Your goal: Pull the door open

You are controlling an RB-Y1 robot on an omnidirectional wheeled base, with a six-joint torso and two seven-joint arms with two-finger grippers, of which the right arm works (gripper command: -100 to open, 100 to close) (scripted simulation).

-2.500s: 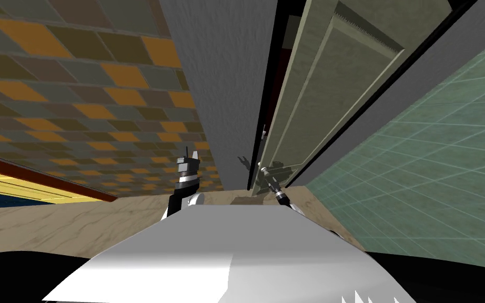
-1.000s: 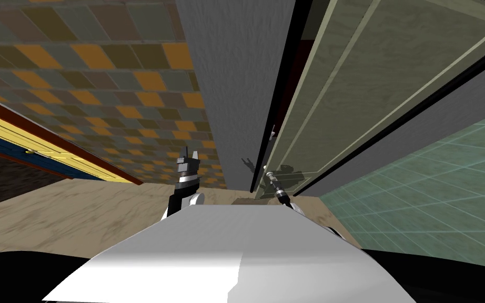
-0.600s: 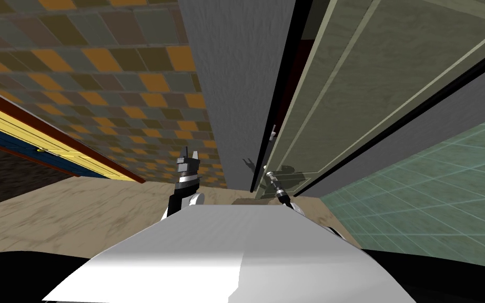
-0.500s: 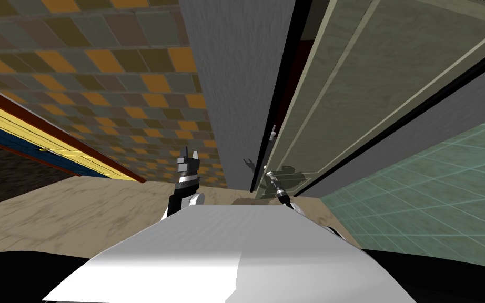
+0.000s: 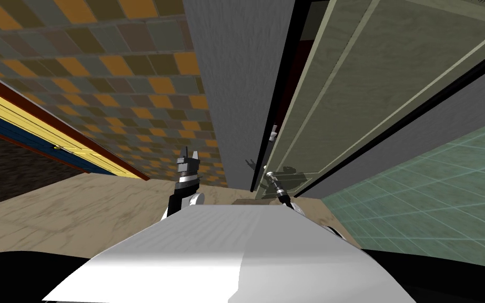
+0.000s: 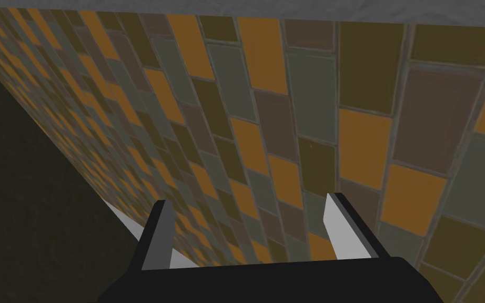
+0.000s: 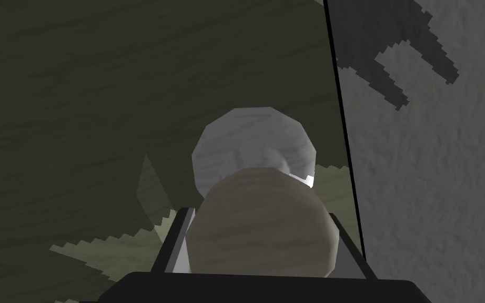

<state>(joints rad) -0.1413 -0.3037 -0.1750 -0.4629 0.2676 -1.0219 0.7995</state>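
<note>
My right gripper (image 7: 260,220) pinches the knob (image 7: 261,239) at lower centre; over 2.5 s the door (image 5: 373,89) has swung wider, so the pull works. Left gripper (image 6: 246,210) stands spread.

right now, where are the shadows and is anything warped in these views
Right wrist view: a jagged claw-shaped shadow falls on the rough grey wall; the olive-green wooden door is mostly shaded, with a saw-toothed lit patch beside the round beige door knob. Head view: the wide lens splays every straight edge outward.
</note>
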